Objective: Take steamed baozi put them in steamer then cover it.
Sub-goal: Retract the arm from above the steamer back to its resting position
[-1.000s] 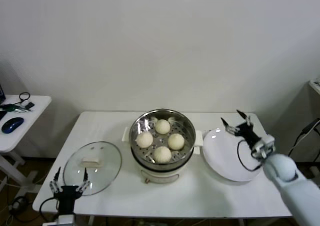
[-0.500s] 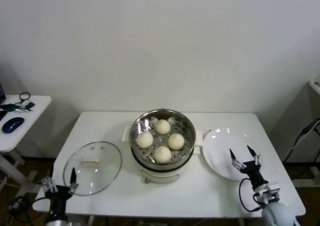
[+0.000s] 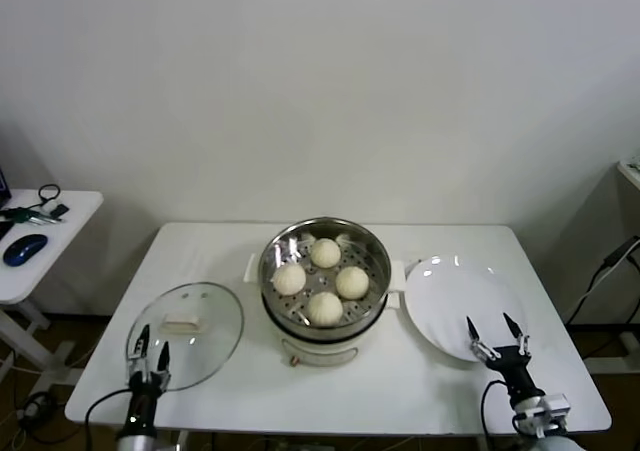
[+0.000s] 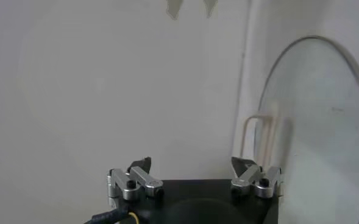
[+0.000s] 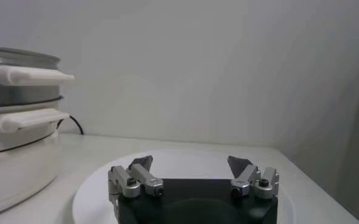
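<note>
Several cream-white baozi (image 3: 325, 253) sit on the perforated tray inside the shiny steamer (image 3: 322, 351) at the table's middle. The steamer has no lid on it, and its side handles (image 5: 30, 75) show in the right wrist view. The glass cover (image 3: 210, 346) lies flat on the table left of the steamer, its cream handle (image 3: 181, 324) facing up. My left gripper (image 3: 151, 347) is open at the cover's near edge, and the cover (image 4: 316, 128) fills one side of the left wrist view. My right gripper (image 3: 494, 333) is open and empty at the near edge of the plate.
An empty white plate (image 3: 450, 291) lies right of the steamer, and it also shows as the plate (image 5: 185, 159) under the right gripper's fingers. A small side table (image 3: 60, 261) with a blue mouse (image 3: 22, 248) stands off to the left. The white table (image 3: 200, 256) backs onto a wall.
My right gripper has come back from over the plate's far side to its near edge. My left gripper swung a little left, then came back right and lower, over the cover's near edge.
</note>
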